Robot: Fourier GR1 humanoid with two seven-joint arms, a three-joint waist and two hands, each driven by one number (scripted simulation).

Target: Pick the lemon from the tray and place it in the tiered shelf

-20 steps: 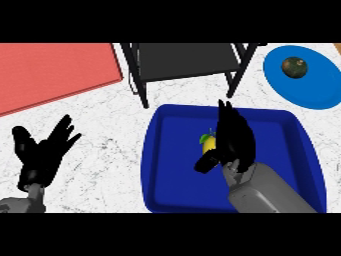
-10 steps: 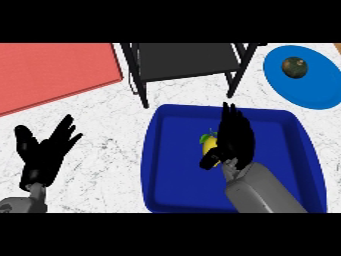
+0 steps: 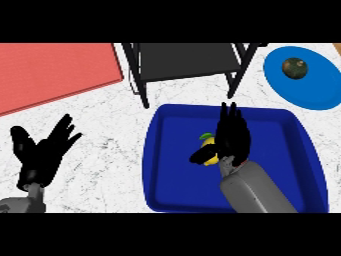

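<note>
Hovering over the blue tray (image 3: pixel 284 150), the right hand (image 3: pixel 233 142) lay with its fingers straight and close together, pointing toward the tray's far rim, while its thumb stuck out to the left across the lemon (image 3: pixel 210 145). The lemon sat inside the tray, left of its middle. Only a sliver of yellow and a greenish tip showed, as the palm and thumb covered the rest. Whether the hand touched the fruit could not be told. The grey right forearm (image 3: pixel 256 192) hid part of the tray's near side and was cut off at the lower edge.

The tiered shelf (image 3: pixel 191 60) stood at the worktop's (image 3: pixel 99 115) far edge, just beyond the tray. Only a dark level and black legs were in view, with its top cut off. The left hand (image 3: pixel 40 157) rested near the worktop's near left corner, fingers spread wide and holding nothing. A blue plate (image 3: pixel 328 90) at the far right corner carried a dark round thing (image 3: pixel 296 68), too dim to name. A red mat (image 3: pixel 47 70) ran off the far left.
</note>
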